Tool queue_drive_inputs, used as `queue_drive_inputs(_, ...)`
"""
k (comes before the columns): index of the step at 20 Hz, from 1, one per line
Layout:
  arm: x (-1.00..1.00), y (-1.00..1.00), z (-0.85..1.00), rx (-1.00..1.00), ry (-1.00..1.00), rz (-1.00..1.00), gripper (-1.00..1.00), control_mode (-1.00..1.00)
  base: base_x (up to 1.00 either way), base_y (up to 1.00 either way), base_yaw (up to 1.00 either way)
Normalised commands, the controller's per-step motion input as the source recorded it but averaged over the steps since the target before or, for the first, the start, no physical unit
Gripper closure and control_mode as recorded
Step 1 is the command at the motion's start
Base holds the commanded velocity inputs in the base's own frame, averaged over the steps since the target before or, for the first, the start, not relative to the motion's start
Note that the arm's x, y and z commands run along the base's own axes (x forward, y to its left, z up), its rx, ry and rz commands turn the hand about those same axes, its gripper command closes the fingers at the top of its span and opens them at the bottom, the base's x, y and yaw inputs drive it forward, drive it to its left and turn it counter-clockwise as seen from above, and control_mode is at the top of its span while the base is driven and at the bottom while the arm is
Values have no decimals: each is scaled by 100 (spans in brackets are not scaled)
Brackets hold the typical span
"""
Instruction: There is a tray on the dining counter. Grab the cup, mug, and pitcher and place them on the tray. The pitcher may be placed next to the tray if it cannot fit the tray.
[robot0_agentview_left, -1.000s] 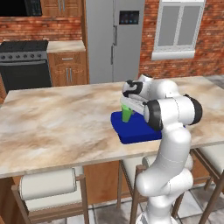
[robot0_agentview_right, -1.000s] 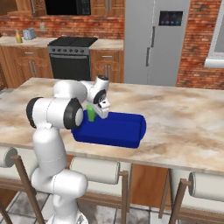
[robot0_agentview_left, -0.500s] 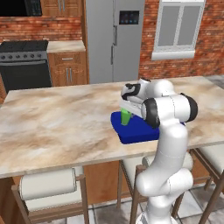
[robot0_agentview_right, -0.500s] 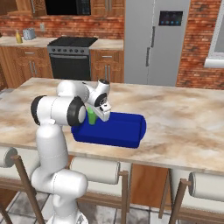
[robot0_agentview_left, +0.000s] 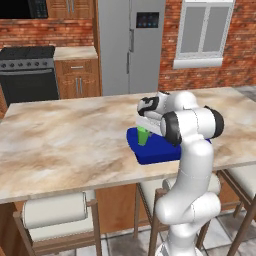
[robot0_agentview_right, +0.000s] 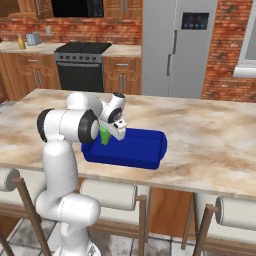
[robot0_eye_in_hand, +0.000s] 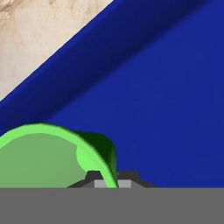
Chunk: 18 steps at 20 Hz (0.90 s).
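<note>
The blue tray (robot0_agentview_left: 156, 153) (robot0_agentview_right: 142, 149) lies on the dining counter (robot0_agentview_left: 65, 140) (robot0_agentview_right: 210, 135). My gripper (robot0_agentview_left: 145, 128) (robot0_agentview_right: 108, 131) is shut on the rim of the green cup (robot0_agentview_left: 143, 137) (robot0_agentview_right: 104, 136), which hangs low over the tray's end nearest the arm. No handle shows on it. In the hand view the cup's round rim (robot0_eye_in_hand: 39, 153) sits just ahead of my gripper (robot0_eye_in_hand: 111, 180), with the tray floor (robot0_eye_in_hand: 166, 109) and rim behind it. A small yellow pitcher (robot0_agentview_right: 21, 42) stands on the far kitchen counter. The mug is out of view.
A grey toaster (robot0_agentview_right: 33, 38) stands beside the pitcher. The black stove (robot0_agentview_right: 82, 65) and the steel fridge (robot0_agentview_right: 175, 45) line the back wall. Padded stools (robot0_agentview_left: 55, 210) (robot0_agentview_right: 107, 192) stand along the counter's near side.
My gripper has come down a little with the cup, closer to the tray floor. The tray and the base have stayed put.
</note>
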Motion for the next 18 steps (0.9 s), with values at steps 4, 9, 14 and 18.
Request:
queue_drive_inputs(4,0,7,-6,-2,1,3,100,-100,0,0,0)
queue_drive_inputs(9,0,10,-11,-4,2,4,100,-100,0,0,0)
queue_drive_inputs(14,0,7,-8,-2,3,4,100,-100,0,0,0)
queue_drive_inputs(18,0,1,0,0,2,1,100,-100,0,0,0)
